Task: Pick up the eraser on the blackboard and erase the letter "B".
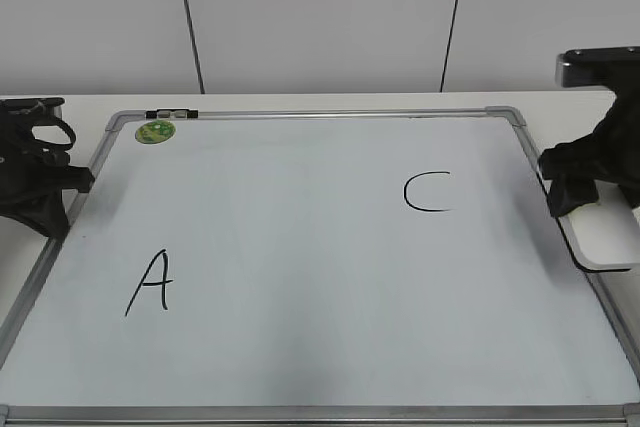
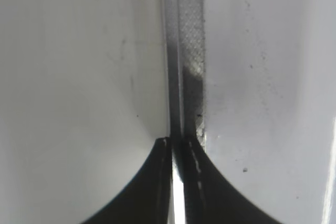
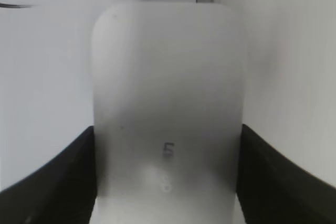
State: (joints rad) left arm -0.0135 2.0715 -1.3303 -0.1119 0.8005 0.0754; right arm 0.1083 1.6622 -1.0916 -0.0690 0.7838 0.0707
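The blackboard (image 1: pixel 300 237) is a white dry-erase board with a silver frame, lying flat. It carries a black "A" (image 1: pixel 150 283) at the left and a black "C" (image 1: pixel 427 193) at the right; no letter "B" shows between them. The white eraser (image 1: pixel 603 230) is up in the air over the board's right frame edge, and my right gripper (image 1: pixel 572 187) is shut on it. In the right wrist view the eraser (image 3: pixel 168 66) fills the gap between the two fingers (image 3: pixel 167 135). My left gripper (image 1: pixel 60 182) is shut and empty over the board's left frame (image 2: pixel 181 51), fingertips together (image 2: pixel 178 145).
A round green sticker (image 1: pixel 155 131) sits at the board's far left corner, with a small dark clip (image 1: pixel 172 113) on the top frame beside it. The board lies on a white table (image 1: pixel 300 103) against a pale panelled wall.
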